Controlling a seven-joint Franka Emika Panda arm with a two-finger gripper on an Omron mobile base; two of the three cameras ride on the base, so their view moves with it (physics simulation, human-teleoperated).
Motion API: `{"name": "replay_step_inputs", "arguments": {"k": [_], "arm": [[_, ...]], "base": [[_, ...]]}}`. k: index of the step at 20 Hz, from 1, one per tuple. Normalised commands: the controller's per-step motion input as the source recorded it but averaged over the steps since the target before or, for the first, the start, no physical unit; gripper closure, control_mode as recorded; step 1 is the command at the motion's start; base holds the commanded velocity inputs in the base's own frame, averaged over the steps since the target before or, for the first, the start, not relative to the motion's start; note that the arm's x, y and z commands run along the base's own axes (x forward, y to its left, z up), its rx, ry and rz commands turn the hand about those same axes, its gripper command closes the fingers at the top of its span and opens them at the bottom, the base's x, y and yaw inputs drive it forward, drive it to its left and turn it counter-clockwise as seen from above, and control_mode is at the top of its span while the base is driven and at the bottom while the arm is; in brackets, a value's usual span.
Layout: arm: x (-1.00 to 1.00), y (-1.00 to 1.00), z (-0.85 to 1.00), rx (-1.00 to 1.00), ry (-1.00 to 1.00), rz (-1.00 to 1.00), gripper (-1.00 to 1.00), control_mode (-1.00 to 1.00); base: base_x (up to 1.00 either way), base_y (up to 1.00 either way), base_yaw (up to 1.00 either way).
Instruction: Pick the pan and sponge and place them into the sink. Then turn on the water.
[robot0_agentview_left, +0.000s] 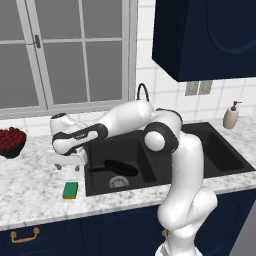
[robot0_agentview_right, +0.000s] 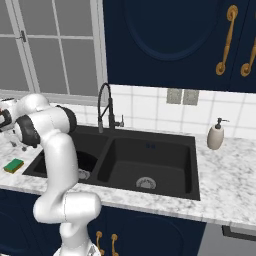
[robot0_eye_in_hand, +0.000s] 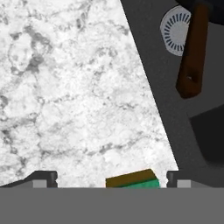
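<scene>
Item, sponge (robot0_eye_in_hand: 132, 179): I am seeing it lying on the counter (robot0_eye_in_hand: 65, 87) at six o'clock of my wide-open, empty gripper (robot0_eye_in_hand: 112, 177), short axis spanning the fingertips, pan (robot0_agentview_left: 120, 167) already lying in the sink (robot0_agentview_left: 215, 150).

A home kitchen: a black double sink (robot0_agentview_right: 150, 150) with an arched faucet (robot0_agentview_right: 104, 107) is set in a marble table (robot0_agentview_left: 35, 195), over navy cabinets (robot0_agentview_right: 170, 40) with brass handles, white wall tiles, a window (robot0_agentview_left: 65, 50) and a soap dispenser (robot0_agentview_right: 216, 135).
</scene>
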Motion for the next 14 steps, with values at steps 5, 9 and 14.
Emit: {"name": "replay_step_inputs", "arguments": {"k": [5,9,14], "arm": [[-0.32,0.15,0.00,0.00,0.01,0.03,-1.00,-1.00],[-0.59,-0.06,-0.18,0.00,0.00,0.01,-1.00,-1.00],[-0.55,-0.16,-0.31,0.00,0.00,0.01,-1.00,-1.00]], "base": [[0.00,0.00,0.00],[0.00,0.00,0.00],[0.00,0.00,0.00]]}}
